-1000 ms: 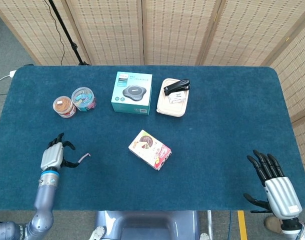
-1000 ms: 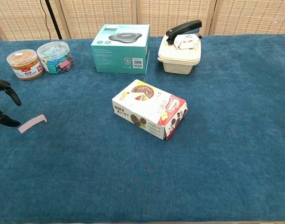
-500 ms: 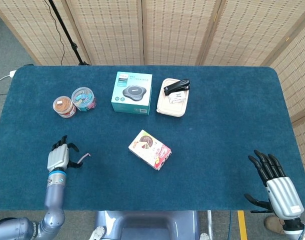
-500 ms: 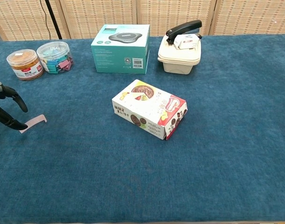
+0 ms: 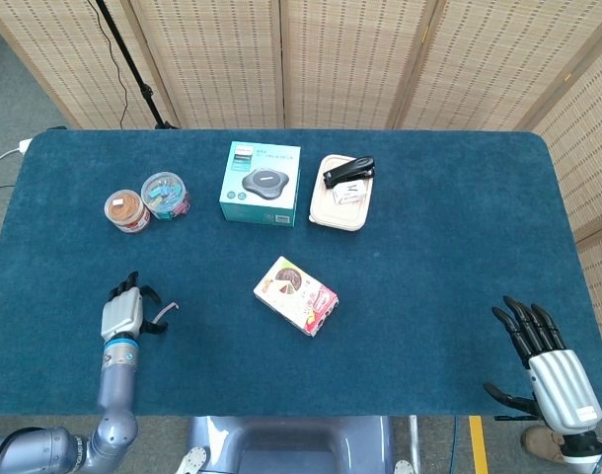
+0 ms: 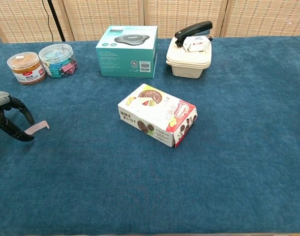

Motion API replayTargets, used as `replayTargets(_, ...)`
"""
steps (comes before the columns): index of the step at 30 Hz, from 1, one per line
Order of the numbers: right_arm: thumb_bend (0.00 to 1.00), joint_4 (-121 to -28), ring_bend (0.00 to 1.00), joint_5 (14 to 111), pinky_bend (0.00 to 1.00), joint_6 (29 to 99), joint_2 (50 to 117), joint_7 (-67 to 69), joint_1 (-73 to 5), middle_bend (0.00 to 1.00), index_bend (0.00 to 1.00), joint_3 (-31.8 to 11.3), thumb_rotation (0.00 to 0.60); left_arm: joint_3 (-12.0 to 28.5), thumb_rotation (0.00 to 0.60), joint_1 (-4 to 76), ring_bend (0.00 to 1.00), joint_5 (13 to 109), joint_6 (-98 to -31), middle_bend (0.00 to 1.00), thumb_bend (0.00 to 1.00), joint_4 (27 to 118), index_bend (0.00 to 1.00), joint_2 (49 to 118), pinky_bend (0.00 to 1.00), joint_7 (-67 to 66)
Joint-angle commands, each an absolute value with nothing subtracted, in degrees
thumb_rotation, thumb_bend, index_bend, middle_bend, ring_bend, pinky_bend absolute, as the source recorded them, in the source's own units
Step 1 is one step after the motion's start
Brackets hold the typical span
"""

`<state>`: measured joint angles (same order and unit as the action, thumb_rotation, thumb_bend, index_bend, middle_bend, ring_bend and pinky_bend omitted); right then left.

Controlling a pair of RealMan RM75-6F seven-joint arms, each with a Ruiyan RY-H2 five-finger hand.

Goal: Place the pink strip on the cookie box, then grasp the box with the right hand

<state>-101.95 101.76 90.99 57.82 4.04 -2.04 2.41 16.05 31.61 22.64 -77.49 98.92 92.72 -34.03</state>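
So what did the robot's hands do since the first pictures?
The left hand slid toward the pink strip, and its fingers now reach the strip's end. The strip, cookie box and right hand stayed put.

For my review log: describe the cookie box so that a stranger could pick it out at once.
On the blue table, look near the middle, in front of the teal box and the beige container at the back. The cookie box lies flat and askew there, alone: white with cookie pictures and a red end.
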Motion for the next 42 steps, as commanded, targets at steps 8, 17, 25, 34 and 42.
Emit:
replayTargets(8, 0.0, -101.73, 0.0, 101.59, 0.0, 91.09, 57.39, 5.28, -2.11, 0.0, 0.0, 2.39, 0.6, 15.97, 0.6, 31.88, 0.0, 22.93, -77.71, 0.0, 0.27, 98.07, 0.47, 93.72, 0.0, -34.83)
replayTargets(17, 0.0, -101.68, 0.0, 101.84, 0.0, 91.18, 57.16, 5.95, -2.12, 0.0, 0.0, 2.55, 0.6, 15.88, 0.6, 31.78, 0.0, 23.69, -77.86, 0.0, 0.34, 97.8, 0.48, 94.43, 0.0, -34.95)
replayTargets(25, 0.0, -101.62, 0.0, 101.83, 0.0, 91.18, 57.11, 6.22, -2.16, 0.0, 0.0, 2.55, 0.6, 15.43, 0.6, 31.29, 0.0, 23.87, -77.73, 0.0, 0.35, 97.83, 0.49, 94.78, 0.0, -34.91)
replayTargets(34, 0.0, -101.71, 0.0, 102.07, 0.0, 91.17, 57.06, 6.41, -2.19, 0.0, 0.0, 2.67, 0.6, 15.25, 0.6, 30.73, 0.0, 24.5, -77.96, 0.0, 0.35, 97.59, 0.51, 94.87, 0.0, -34.69)
replayTargets(42, 0.0, -101.68, 0.0, 102.0, 0.0, 91.2, 56.99, 6.67, -2.21, 0.0, 0.0, 2.67, 0.6, 15.13, 0.6, 30.37, 0.0, 24.84, -77.8, 0.0, 0.35, 97.08, 0.54, 95.26, 0.0, -34.5)
